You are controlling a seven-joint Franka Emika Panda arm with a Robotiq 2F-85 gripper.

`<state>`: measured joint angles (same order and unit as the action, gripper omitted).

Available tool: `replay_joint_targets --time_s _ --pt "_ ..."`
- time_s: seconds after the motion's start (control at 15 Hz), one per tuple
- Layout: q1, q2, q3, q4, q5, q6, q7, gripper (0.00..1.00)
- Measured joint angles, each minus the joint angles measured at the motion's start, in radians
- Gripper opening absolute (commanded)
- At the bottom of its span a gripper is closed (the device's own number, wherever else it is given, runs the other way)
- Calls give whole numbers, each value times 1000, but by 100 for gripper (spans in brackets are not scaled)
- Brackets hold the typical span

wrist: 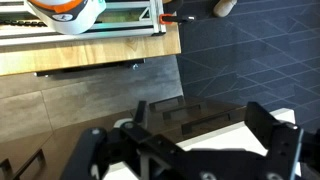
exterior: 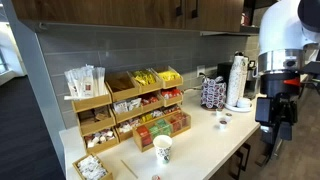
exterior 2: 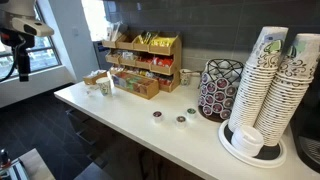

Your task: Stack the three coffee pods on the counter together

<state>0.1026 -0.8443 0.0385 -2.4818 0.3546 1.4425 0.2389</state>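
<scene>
Pale cream-white countertop [exterior 2: 120,105] holds three tiny dark-topped white plastic coffee pods [exterior 2: 181,119] at seven o'clock of the round wire rack [exterior 2: 220,88], well apart from the black gripper [exterior: 275,115], splayed and empty, whose long approach may nudge one away.

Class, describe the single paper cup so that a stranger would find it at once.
Start at the long pale counter and find the tiered wooden snack racks against the wall. In front of them stands the paper cup, alone; unlike the tall stacked cups farther along, it is single and bears a green mark.
</scene>
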Motion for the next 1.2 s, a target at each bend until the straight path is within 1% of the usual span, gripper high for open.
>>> replay_joint_targets --time_s 0.6,0.67,0.73,0.8,0.87,1.13,1.2 --pt "0 0 0 0 0 0 0 100" --pt "-2 1 4 -1 3 5 -9 100" --pt "-8 3 17 -6 9 36 -12 100" --pt "-15 9 37 -19 13 100 -12 100" --pt "-28 16 65 -36 22 189 -18 100" --pt "-139 50 220 -120 114 554 -80 100" --pt "-157 60 251 -138 134 613 -86 100"
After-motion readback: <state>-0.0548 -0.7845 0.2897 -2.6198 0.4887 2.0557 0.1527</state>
